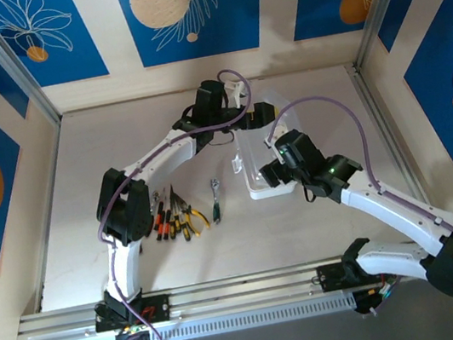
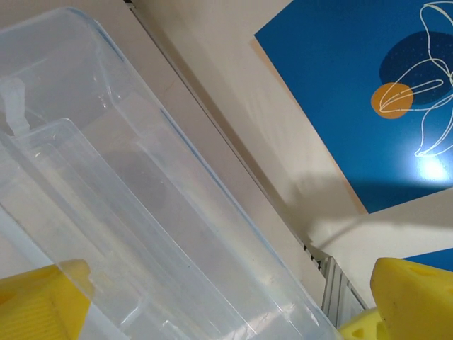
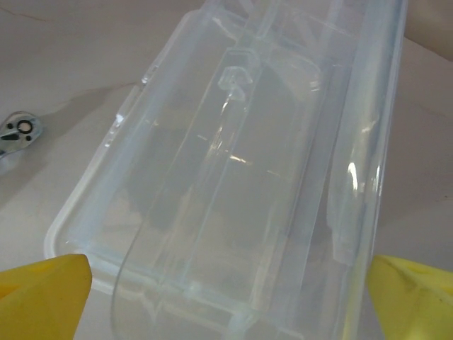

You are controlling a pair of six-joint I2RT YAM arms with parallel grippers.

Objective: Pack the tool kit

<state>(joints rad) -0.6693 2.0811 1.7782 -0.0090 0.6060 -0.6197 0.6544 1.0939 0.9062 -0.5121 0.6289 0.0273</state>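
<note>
The tool kit's translucent case [image 1: 253, 161] lies right of the table's middle. Its clear lid sits over the base; at what angle I cannot tell. My left gripper [image 1: 259, 113] hangs over the case's far end, open. In the left wrist view its yellow fingertips [image 2: 42, 301] stand wide on either side of the case [image 2: 141, 212]. My right gripper [image 1: 268, 172] is at the near end, open. Its fingertips [image 3: 414, 297] flank the case [image 3: 233, 184] without pinching it. Red, orange and yellow-handled pliers and screwdrivers [image 1: 178, 216] lie in a row left of the case. The metal ratchet [image 1: 216, 199] lies between them and the case, its head [image 3: 18, 131] in the right wrist view.
Metal frame rails [image 1: 47, 207] border the table on the left, right and near sides. Blue patterned panels [image 1: 184, 13] stand behind. The left arm's elbow [image 1: 125, 212] rests just left of the row of tools.
</note>
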